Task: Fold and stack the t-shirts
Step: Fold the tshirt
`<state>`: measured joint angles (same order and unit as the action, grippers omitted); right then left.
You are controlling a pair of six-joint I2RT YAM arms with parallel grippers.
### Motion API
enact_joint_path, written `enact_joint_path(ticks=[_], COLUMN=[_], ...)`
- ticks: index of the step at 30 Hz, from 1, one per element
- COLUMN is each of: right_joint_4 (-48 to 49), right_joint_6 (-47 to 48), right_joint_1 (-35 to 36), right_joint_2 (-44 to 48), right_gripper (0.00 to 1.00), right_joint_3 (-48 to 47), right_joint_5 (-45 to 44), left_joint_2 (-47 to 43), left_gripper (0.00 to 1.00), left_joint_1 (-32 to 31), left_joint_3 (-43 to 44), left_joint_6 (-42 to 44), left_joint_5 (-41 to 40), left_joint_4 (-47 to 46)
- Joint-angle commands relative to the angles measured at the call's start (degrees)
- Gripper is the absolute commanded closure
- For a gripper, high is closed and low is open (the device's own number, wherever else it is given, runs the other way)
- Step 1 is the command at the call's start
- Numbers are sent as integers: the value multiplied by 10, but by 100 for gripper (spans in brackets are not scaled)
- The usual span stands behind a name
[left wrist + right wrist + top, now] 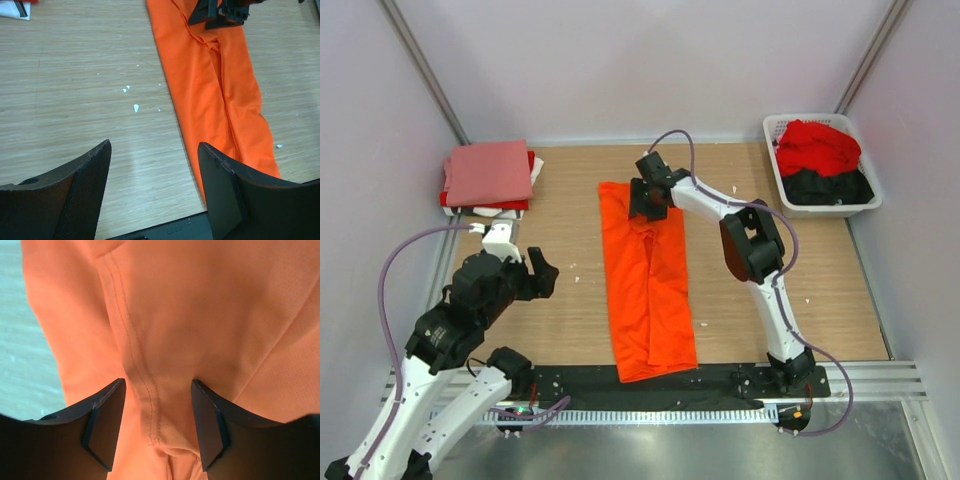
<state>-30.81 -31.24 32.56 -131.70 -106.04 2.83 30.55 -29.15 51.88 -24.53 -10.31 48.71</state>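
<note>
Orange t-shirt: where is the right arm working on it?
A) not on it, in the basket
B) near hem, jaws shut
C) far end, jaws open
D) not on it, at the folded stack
C: in the top view the right gripper is at the far end of the orange t-shirt, and the right wrist view shows its jaws apart with orange cloth between them.

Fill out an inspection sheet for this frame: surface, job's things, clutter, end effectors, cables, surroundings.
Surface: wooden table.
Job's things: orange t-shirt folded into a long strip, centre; folded stack topped by salmon-pink shirt, far left; red shirt and black shirt in white basket, far right.
Clutter: white specks on the wood.
End effectors: left end effector open over table; right end effector open, straddling the orange t-shirt's seam.
Cables: purple cables along both arms.
Surroundings: white walls, metal frame posts.
</note>
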Motion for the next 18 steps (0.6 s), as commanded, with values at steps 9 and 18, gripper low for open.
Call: enact_joint_path(ticks=[9, 18], right_joint_4=[-87, -58], right_joint_6=[-53, -106], right_joint_1=[-28, -43], right_joint_2=[-167, -215], right_gripper=[35, 26], right_joint_3=[-235, -303], right_joint_5=[-104, -109], left_joint_2=[7, 4], left_gripper=[28, 27], left_joint_1=[1, 15], left_joint_3=[-8, -12], left_joint_6=[8, 8], left_joint_5=[-10, -14], left_joint_4=[-34, -35])
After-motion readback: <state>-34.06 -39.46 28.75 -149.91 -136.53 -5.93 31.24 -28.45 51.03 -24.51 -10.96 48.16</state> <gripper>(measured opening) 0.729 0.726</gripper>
